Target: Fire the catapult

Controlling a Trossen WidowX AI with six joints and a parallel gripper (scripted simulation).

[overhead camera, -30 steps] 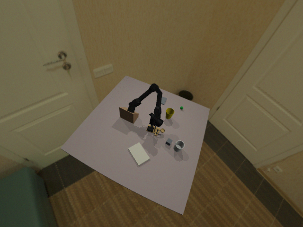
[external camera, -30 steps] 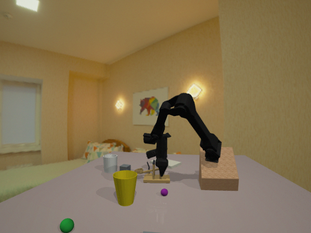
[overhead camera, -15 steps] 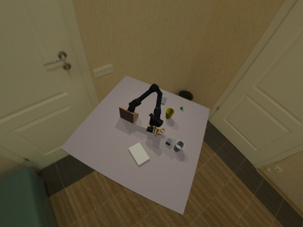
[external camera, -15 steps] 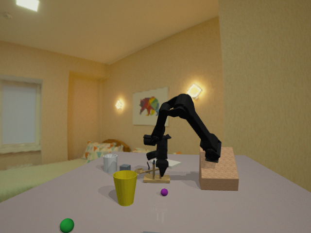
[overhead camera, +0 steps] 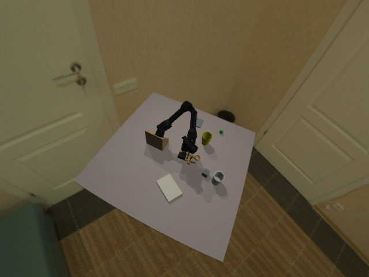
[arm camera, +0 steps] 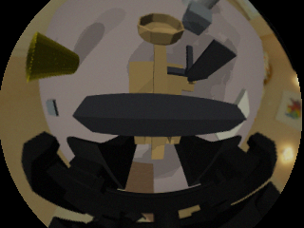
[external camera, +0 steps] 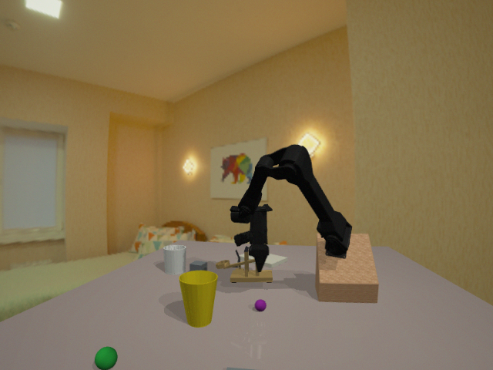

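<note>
Catapult of tan wood [overhead camera: 190, 158] [external camera: 250, 276] [arm camera: 142, 78], upright on the pale mauve table [overhead camera: 128, 190] [external camera: 382, 326] [arm camera: 111, 52], near its middle. Its long axis runs from the side nearer the brown rectangular block [overhead camera: 154, 140] [external camera: 347, 292] [arm camera: 140, 177] out to the round launching cup [overhead camera: 197, 157] [external camera: 223, 264] [arm camera: 161, 37]. The cup end points between the yellow tapered cup [overhead camera: 206, 138] [external camera: 198, 298] [arm camera: 51, 58] and the white cylindrical mug [overhead camera: 217, 179] [external camera: 174, 259], with the mug off to one side of that line. The black gripper [overhead camera: 183, 154] [external camera: 259, 268] [arm camera: 155, 128] reaches down at the opposite end, jaws clamped on the catapult's body. A small purple ball [external camera: 260, 304] and a green ball [overhead camera: 221, 131] [external camera: 105, 358] lie on the table, apart from the catapult.
</note>
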